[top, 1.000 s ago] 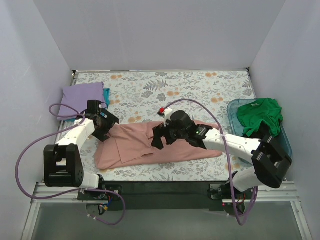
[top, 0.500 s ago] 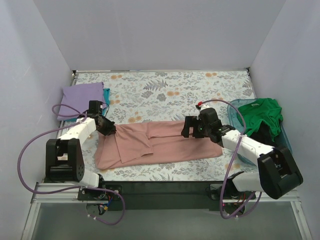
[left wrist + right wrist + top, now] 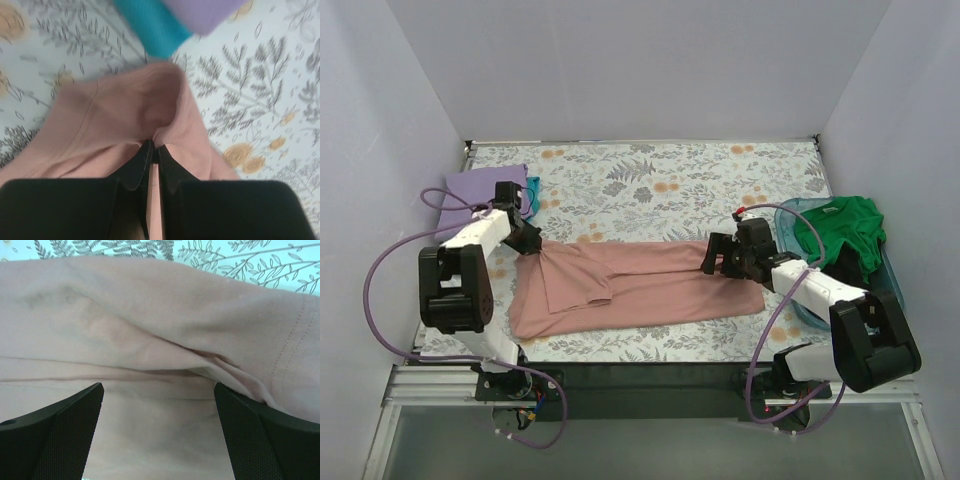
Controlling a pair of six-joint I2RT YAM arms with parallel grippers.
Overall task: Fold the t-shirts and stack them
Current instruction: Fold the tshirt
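Note:
A dusty pink t-shirt (image 3: 630, 285) lies stretched across the middle of the table. My left gripper (image 3: 528, 243) is at its far left corner, shut on a pinched fold of the pink cloth (image 3: 110, 115), which bunches up ahead of the left gripper (image 3: 154, 150). My right gripper (image 3: 712, 260) hovers over the shirt's right end. There the right gripper (image 3: 157, 405) stands open, wide above the wrinkled pink cloth (image 3: 150, 315), holding nothing. A folded lavender t-shirt (image 3: 480, 188) lies on a teal one (image 3: 532, 190) at the far left. Green (image 3: 840, 228) and black (image 3: 845, 262) t-shirts sit in the tub.
A translucent teal tub (image 3: 788, 215) stands at the right edge of the table beside the right arm. The floral tablecloth (image 3: 650, 180) covers the table. Grey walls close in the back and both sides. In the left wrist view the teal shirt (image 3: 150, 25) and the lavender shirt (image 3: 205, 10) lie just beyond the pink cloth.
My left gripper has shut on the pink shirt's left corner and shifted slightly towards the far left. My right gripper has travelled from the shirt's middle to its right end, staying open.

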